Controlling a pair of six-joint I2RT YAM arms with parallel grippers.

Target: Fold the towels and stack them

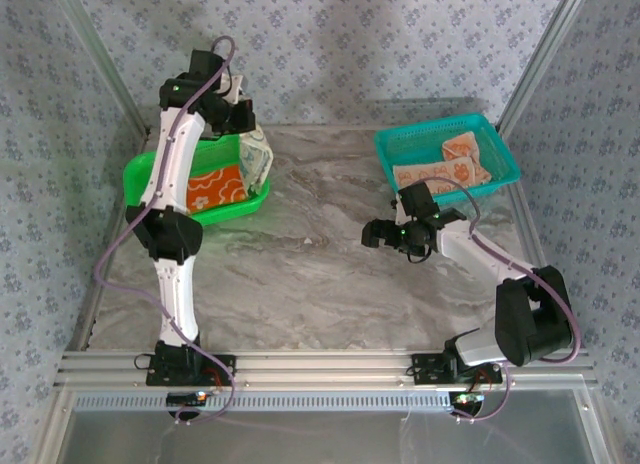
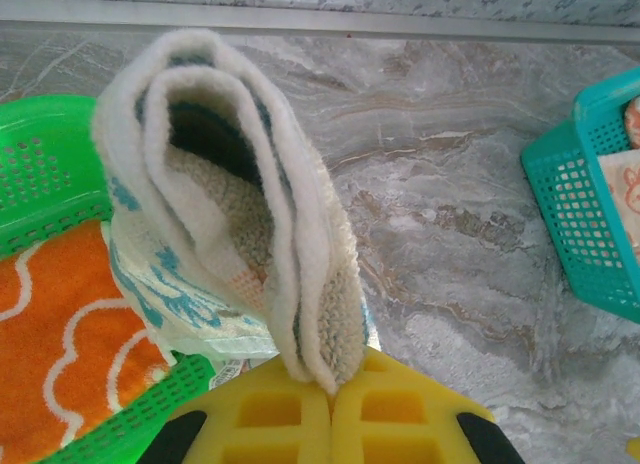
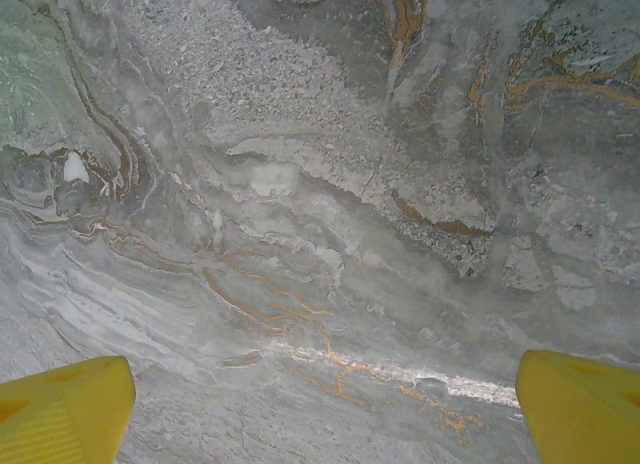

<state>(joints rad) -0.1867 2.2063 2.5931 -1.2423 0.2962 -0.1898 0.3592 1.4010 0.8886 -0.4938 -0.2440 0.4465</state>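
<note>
Left wrist cam: left gripper [image 2: 332, 389] is pinched tight on a pale teal-print towel [image 2: 230, 214], hanging it over the green basket [image 2: 40, 164] by the left edge of the worktop [image 2: 450, 234]. Right gripper [image 3: 325, 409] is spread wide, holding nothing, over the worktop's right half.

towel [image 1: 256, 156] over left basket [image 1: 135, 179], perhaps touching

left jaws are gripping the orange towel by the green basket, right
No, the left jaws are gripping the white and teal towel by the green basket, as the left wrist view shows; the orange towel lies in the basket.
</note>
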